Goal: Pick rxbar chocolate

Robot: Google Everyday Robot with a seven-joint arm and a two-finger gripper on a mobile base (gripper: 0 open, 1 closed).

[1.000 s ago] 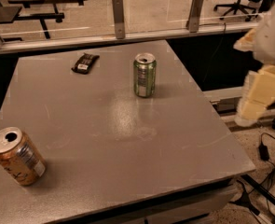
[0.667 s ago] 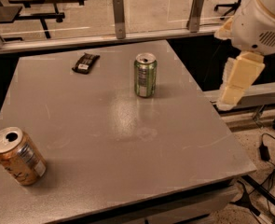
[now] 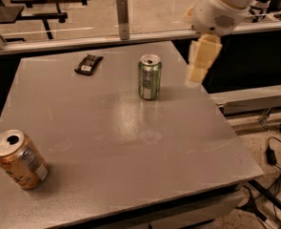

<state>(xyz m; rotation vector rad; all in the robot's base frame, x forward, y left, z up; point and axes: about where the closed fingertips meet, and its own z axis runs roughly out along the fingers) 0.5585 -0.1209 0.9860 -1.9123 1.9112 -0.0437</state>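
Note:
The rxbar chocolate (image 3: pixel 88 64) is a small flat dark bar with a white label patch. It lies on the grey table (image 3: pixel 130 142) near the far left corner. My gripper (image 3: pixel 200 64) hangs in the air over the table's far right edge, to the right of the green can (image 3: pixel 150 77). It is far from the bar and holds nothing that I can see.
An orange-brown can (image 3: pixel 19 159) stands tilted at the near left of the table. A low rail with metal posts (image 3: pixel 123 17) runs behind the table. Cables (image 3: pixel 273 151) lie on the floor to the right.
My arm has swung left, from beside the table's right edge to above its far right part, closer to the green can. The bar and cans have not moved.

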